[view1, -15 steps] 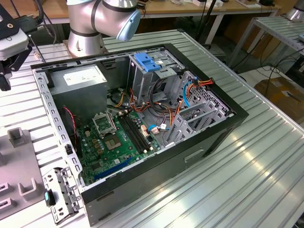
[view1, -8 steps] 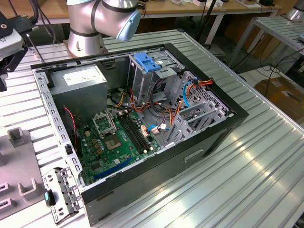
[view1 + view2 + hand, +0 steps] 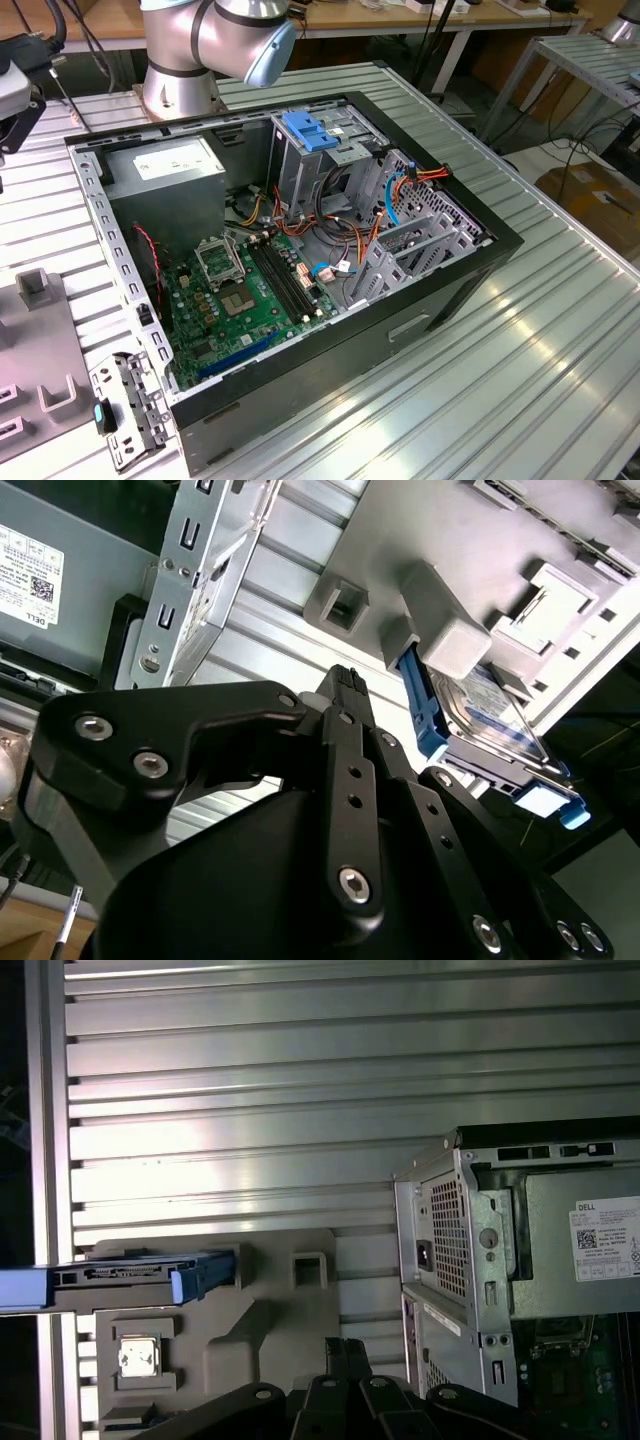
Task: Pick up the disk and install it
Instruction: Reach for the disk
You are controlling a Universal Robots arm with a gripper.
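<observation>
One disk point(image 3: 120, 1280), seemingly on one fixture point(image 3: 262, 1345)

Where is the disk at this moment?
In both wrist views the disk stands in a grey fixture on the ribbed metal table, outside the open computer case and beside it.

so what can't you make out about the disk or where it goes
Top of the disk: second wrist view, a grey holder block covers part of it.
One end of the disk: first wrist view, cut off by the picture's edge.
Inside of the drive cage: exterior view, hidden by its walls and the blue tab.
</observation>
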